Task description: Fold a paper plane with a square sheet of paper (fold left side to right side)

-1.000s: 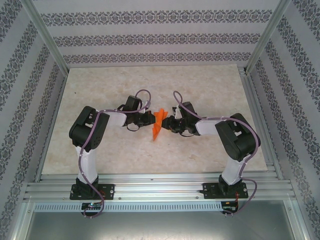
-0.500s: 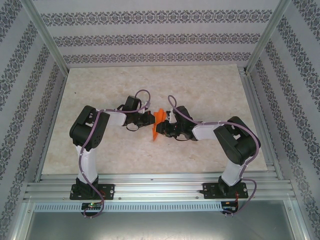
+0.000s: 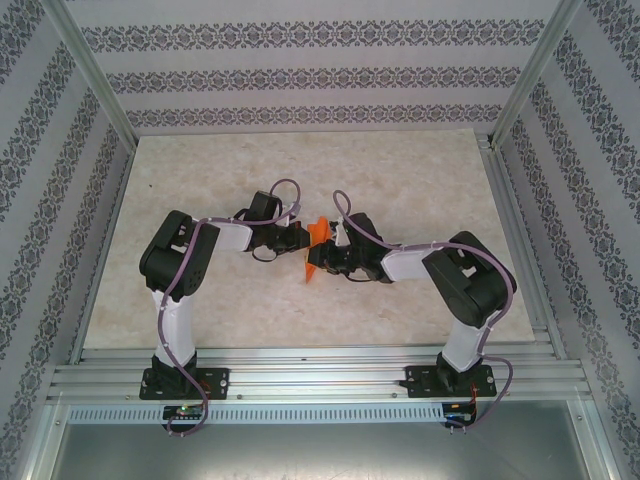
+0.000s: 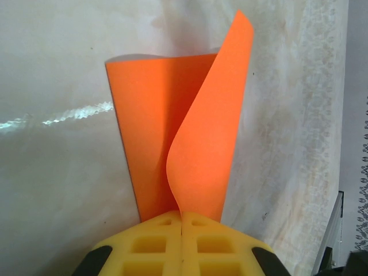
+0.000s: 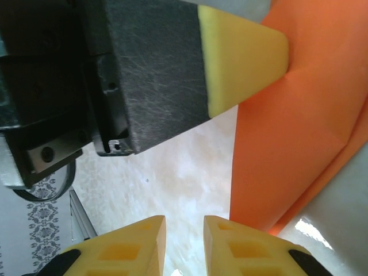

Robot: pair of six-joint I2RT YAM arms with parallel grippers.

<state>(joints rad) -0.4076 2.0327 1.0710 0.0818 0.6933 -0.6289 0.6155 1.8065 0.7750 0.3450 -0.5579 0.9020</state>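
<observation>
The square sheet of paper (image 3: 313,266), bright orange, lies at the table's middle, folded into a narrow layered shape. In the left wrist view one flap of the paper (image 4: 210,132) curls upward over a flat layer. My left gripper (image 4: 182,221) is shut on the paper's near edge, seen from above at the left gripper (image 3: 303,238). My right gripper (image 5: 184,230) stands slightly open over bare table with nothing between its fingers. The paper (image 5: 299,126) lies just to its right. From above the right gripper (image 3: 330,256) sits against the paper's right side.
The marble-patterned tabletop (image 3: 420,180) extends freely behind and to both sides. Aluminium rails (image 3: 320,375) run along the near edge, and patterned walls enclose the table. The left gripper's yellow pad (image 5: 241,63) and black body hang close above in the right wrist view.
The right arm has moved left up against the paper, covering part of it, and its jaws have narrowed slightly. The left gripper has kept its hold.
</observation>
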